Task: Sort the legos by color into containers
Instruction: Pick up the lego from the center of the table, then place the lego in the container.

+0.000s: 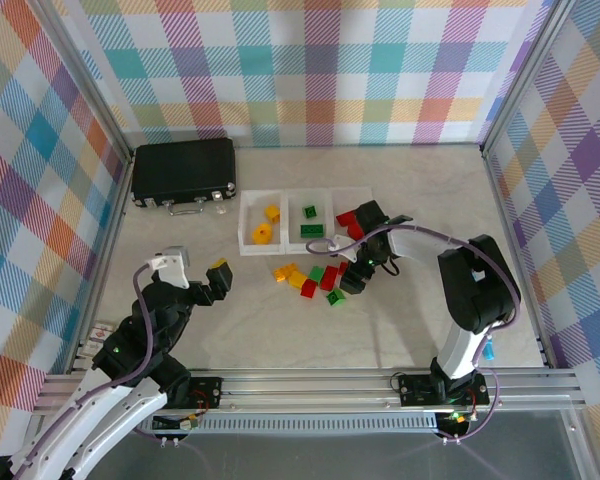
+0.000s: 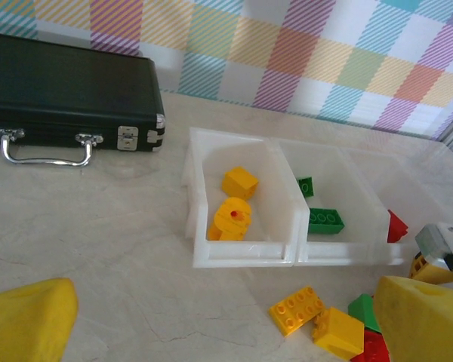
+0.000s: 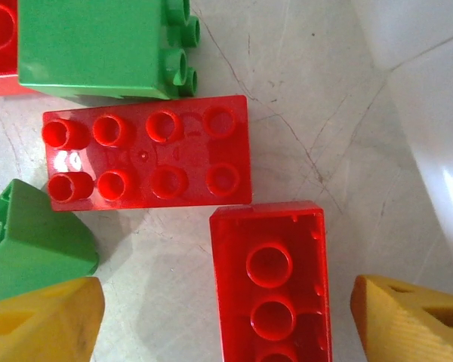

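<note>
The walls (image 1: 310, 60) carry a pastel plaid of pink, orange, yellow, teal and purple. The table (image 1: 280, 330) is pale beige, faintly veined. The case (image 1: 183, 170) is black, and the trays (image 2: 241, 255) are translucent white. Yellow-orange bricks (image 2: 239, 182), green bricks (image 2: 326, 219) and red bricks (image 3: 147, 151) show. The finger pads (image 3: 41, 320) are yellow.

Pastel plaid cloth walls (image 1: 310, 70) are enclosing three sides of a pale, marble-patterned desk (image 1: 280, 335). Aluminium posts (image 1: 95, 90) are framing the corners, a slotted aluminium rail (image 1: 320, 381) is running along the near edge, and even light is falling throughout.
</note>
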Robot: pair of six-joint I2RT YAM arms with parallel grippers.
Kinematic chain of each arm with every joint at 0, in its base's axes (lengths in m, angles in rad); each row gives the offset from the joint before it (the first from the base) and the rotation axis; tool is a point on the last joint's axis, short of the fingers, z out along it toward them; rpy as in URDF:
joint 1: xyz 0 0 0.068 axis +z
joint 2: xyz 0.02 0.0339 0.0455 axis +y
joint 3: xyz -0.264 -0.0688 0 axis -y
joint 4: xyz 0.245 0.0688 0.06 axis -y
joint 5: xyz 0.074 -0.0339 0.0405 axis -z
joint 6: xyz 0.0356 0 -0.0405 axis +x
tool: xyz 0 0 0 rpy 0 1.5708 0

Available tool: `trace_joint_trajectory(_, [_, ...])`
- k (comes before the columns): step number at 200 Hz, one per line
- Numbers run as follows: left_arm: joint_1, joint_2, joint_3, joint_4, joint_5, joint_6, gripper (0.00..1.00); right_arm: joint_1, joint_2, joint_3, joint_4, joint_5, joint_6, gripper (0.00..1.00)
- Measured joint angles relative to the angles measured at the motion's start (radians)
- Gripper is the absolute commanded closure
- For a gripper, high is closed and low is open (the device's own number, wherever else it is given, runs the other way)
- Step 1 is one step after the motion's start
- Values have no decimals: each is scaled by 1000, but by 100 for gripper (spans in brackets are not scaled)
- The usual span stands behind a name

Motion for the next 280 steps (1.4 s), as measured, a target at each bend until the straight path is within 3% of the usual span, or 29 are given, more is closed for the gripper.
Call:
trace_joint_trajectory(66, [0,-2,0,-11,-7,-18,0,-1,29,-2,33,49,-42,35])
trace_joint_trajectory(147, [0,1,0,-11,54,-18,0,6,-9,-63,112,75,-103,79])
trace_joint_trajectory(203, [0,1,0,-11,83,-18,0,8,-66,-92,112,90,-116,100])
trace_joint_trajectory(249, [0,1,2,-14,81,-45,0,8,-176,-74,79,66,-51,100])
trace_joint_trajectory(280, [0,5,36,-44,82,-72,0,6,-182,48,49,72,66,100])
